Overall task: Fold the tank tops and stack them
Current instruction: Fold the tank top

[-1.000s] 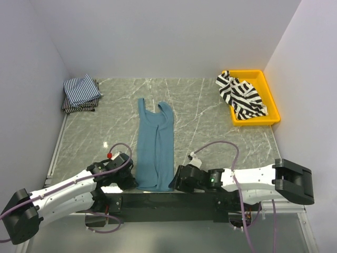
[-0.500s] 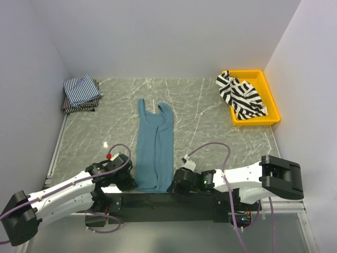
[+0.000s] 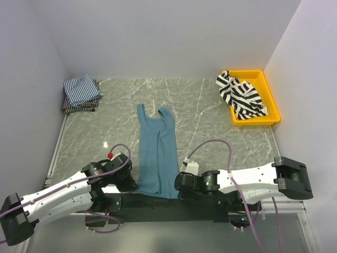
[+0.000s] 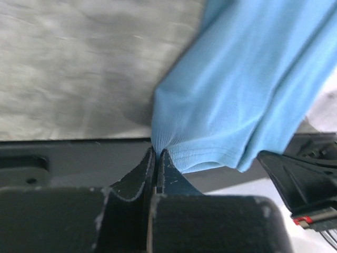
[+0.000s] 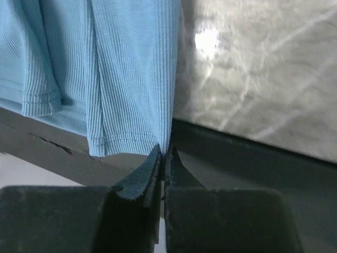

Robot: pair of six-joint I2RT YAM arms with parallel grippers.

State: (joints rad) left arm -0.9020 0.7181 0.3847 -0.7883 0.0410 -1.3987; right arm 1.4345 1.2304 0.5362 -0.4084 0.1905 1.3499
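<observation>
Though grips hidden overhead, left hand (image 4: pixel 156 156), right hand (image 5: pixel 164 153) pinch teal top (image 3: pixel 157 153) hem.

The grey-green marbled stone surface (image 3: pixel 210 121) carries three things. A plain teal-blue sleeveless cloth top (image 3: pixel 157 153) lies lengthwise down the middle, straps toward the far wall, its hem reaching over the near edge. A folded pile of finely striped blue-white tops (image 3: pixel 80 94) sits in the far left corner. A yellow plastic tray (image 3: pixel 256 123) rests at the far right.

free: marble (image 3: pixel 210 121) flanking teal tank top (image 3: pixel 156 153) | blocked: folded stack (image 3: pixel 80 94) far-left, tray (image 3: pixel 260 79) far-right
</observation>
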